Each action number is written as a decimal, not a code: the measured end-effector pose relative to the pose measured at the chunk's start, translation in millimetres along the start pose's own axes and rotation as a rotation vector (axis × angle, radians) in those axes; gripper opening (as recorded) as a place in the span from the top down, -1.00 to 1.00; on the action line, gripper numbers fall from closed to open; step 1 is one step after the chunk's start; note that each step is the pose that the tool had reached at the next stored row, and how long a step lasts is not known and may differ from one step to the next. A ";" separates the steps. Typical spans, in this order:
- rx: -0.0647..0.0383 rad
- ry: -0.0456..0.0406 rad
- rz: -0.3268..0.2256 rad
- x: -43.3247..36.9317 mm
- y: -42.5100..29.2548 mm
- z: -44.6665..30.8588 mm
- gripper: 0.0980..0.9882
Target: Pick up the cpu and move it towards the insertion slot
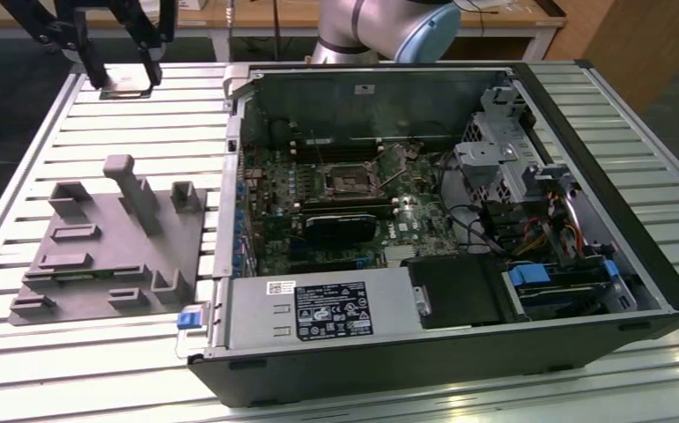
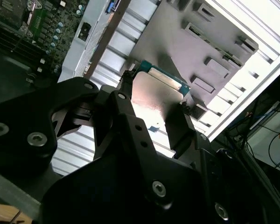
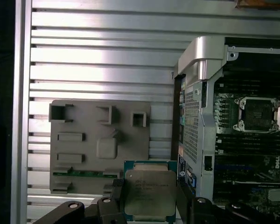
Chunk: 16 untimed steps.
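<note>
- Second wrist view: gripper (image 2: 155, 108) sat clenched on the cpu (image 2: 155, 93), chip lifted above the grey tray (image 2: 196, 42).
- First wrist view: cpu (image 3: 148, 193) hung level, insertion slot (image 3: 257, 114) well apart inside the computer case (image 3: 200, 93).
- Exterior view: slot (image 1: 349, 181) open; likely best kept flat, corners aligned.
</note>
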State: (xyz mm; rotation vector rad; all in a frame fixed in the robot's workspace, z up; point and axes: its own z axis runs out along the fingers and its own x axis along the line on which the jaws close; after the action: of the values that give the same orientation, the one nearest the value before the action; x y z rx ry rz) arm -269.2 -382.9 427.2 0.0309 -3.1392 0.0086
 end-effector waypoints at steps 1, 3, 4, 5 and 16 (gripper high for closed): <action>0.000 0.0000 0.000 -1.9 0.1 0.0 0.02; 0.000 0.0001 0.000 -6.1 0.3 0.0 0.02; 0.000 0.0000 0.000 -8.3 0.4 0.0 0.02; 0.000 0.0001 0.000 -10.4 0.5 -0.1 0.02; 0.000 0.0001 0.000 -31.8 2.0 -0.1 0.02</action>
State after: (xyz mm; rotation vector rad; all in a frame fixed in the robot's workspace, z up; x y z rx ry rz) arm -237.4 -380.2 427.3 0.0308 -3.1391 0.0087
